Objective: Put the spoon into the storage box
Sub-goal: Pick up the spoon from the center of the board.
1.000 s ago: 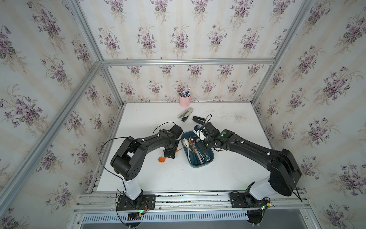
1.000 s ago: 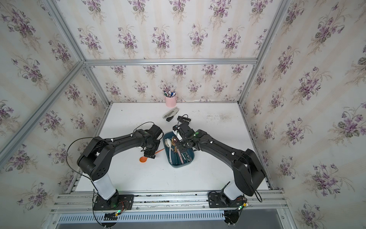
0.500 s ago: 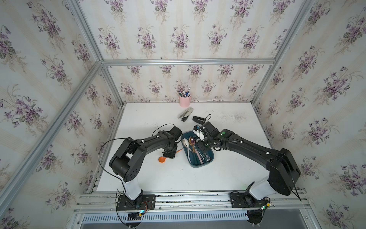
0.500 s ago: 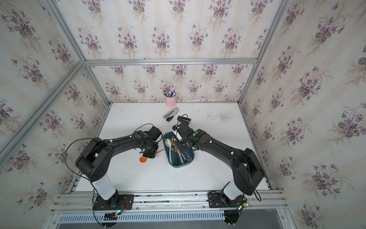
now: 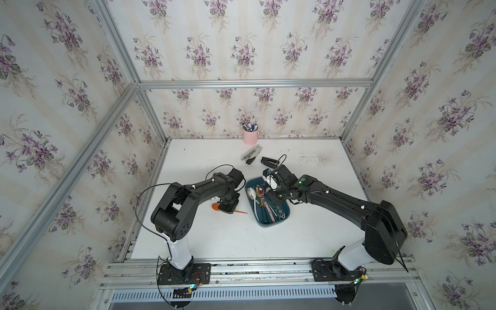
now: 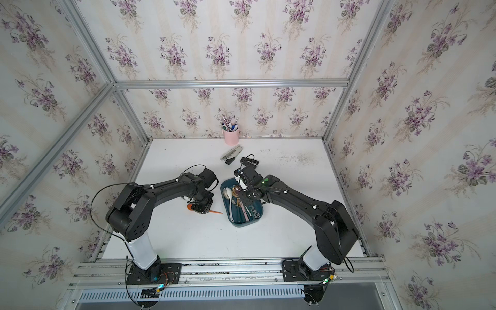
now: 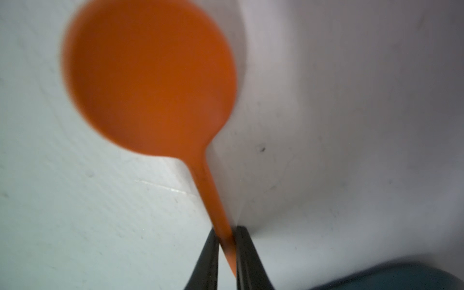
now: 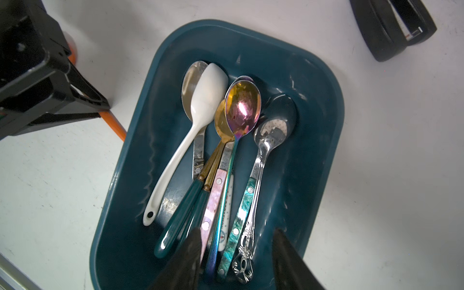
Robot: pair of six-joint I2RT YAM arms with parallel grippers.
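Two sets of jaws are working at mid-frame in both top views: my left jaws are pinching the handle of the orange spoon (image 7: pixel 150 75), which is lying on the desk (image 5: pixel 241 241) just left of the storage box (image 5: pixel 268 225). My right jaws are hanging open over the box, gripping nothing.

Both top views are bright, evenly lit and sharp, with wide-angle stretch toward the corners at ten and two o'clock; shadows on the tabletop (image 5: pixel 241 241) are faint. The left wrist view is blurred: the orange spoon (image 7: pixel 150 75) has smeared edges, with grey shade beside it. The right wrist view is crisp, with glare streaks on the storage box (image 8: pixel 140 160) and a pink highlight in the iridescent spoon (image 8: pixel 243 108).
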